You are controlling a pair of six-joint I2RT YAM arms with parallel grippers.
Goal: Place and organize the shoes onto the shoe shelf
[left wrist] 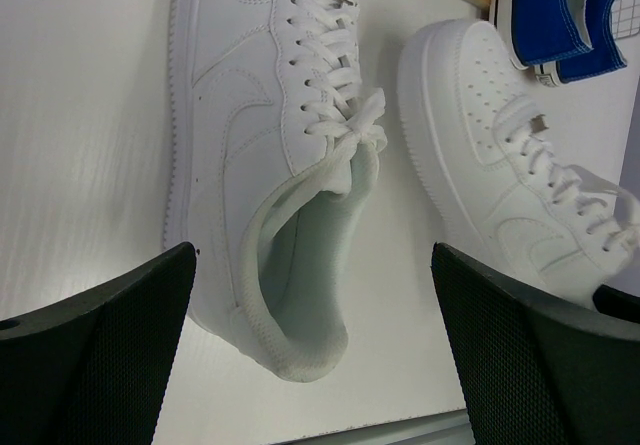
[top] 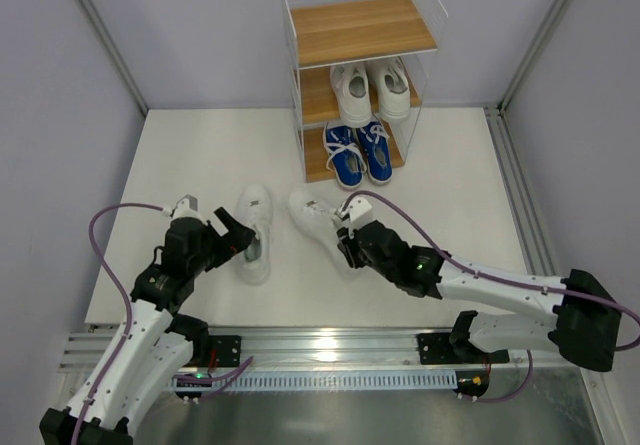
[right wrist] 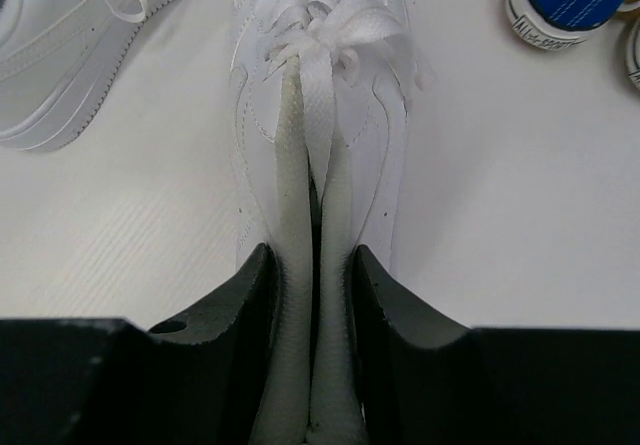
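Note:
Two white shoes lie on the table in front of the shoe shelf [top: 362, 27]. My right gripper [right wrist: 312, 295] is shut on the heel collar of the right white shoe [right wrist: 320, 95], pinching its two padded sides together; in the top view that gripper [top: 345, 237] sits at the heel of this shoe [top: 312, 210]. My left gripper [left wrist: 315, 350] is open, its fingers [left wrist: 100, 355] standing wide on either side of the heel of the left white shoe [left wrist: 260, 145], apart from it. From above, this gripper [top: 228, 237] is beside that shoe [top: 256, 227].
A white pair [top: 372, 90] stands on the shelf's middle board and a blue pair [top: 358, 153] on the bottom board; the top board is bare. Grey walls close in both sides. A metal rail [top: 330, 345] runs along the near edge.

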